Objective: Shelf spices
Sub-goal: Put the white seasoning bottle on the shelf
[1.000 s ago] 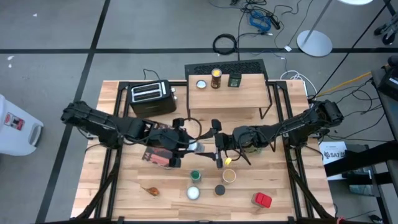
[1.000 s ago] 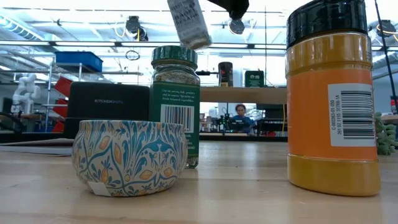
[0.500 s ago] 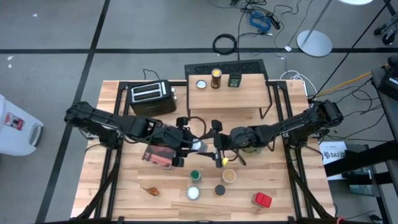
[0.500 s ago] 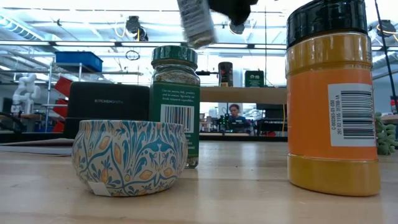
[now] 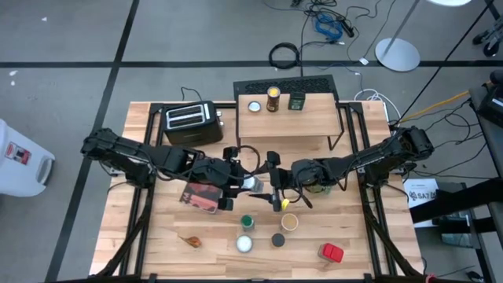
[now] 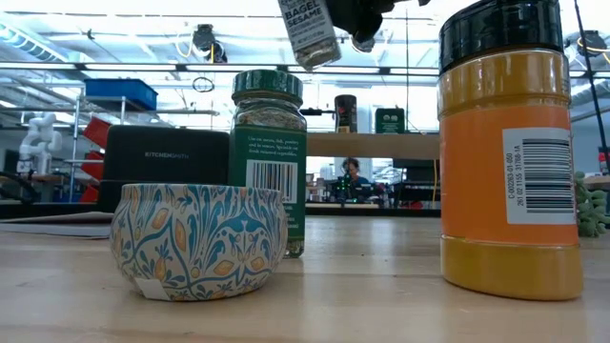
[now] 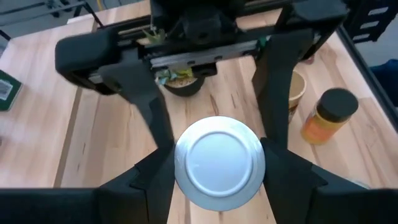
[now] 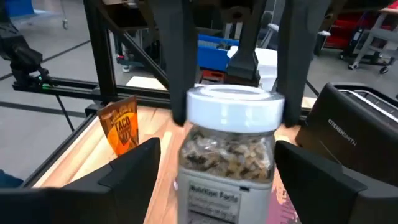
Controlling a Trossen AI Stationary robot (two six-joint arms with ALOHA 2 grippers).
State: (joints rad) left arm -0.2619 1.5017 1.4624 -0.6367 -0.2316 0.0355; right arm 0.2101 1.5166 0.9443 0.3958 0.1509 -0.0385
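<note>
A clear spice jar (image 8: 227,155) with a white cap and seeded mix hangs in the air over the table's middle (image 5: 253,183). My left gripper (image 5: 244,183) is shut on it. My right gripper (image 5: 272,187) faces it from the right, open, its fingers (image 8: 127,177) standing on either side of the jar's body; I cannot tell whether they touch it. The shelf (image 5: 314,118) at the far middle carries three spices, resting on their bases. More spices stand near the front edge: a green-topped jar (image 5: 247,222), a white tin (image 5: 244,244) and a red one (image 5: 331,251). My left gripper pinches the jar's white cap (image 7: 186,163) by its sides between its two fingers. The fingers come slanting down from the table's left. The jar is lifted clear of the table and hangs tilted, its bottom end (image 6: 316,59) lower and toward my right gripper.
A black toaster (image 5: 189,118) stands at the far left. A reddish packet (image 5: 200,195) lies under my left arm and a green plant (image 5: 318,186) under my right. In the low view, a patterned tin (image 6: 200,238) and an orange jar (image 6: 510,152) stand close to the camera.
My left gripper has carried the jar a little toward the table's right, closer to my right gripper, and the jar hangs somewhat more upright than before.
</note>
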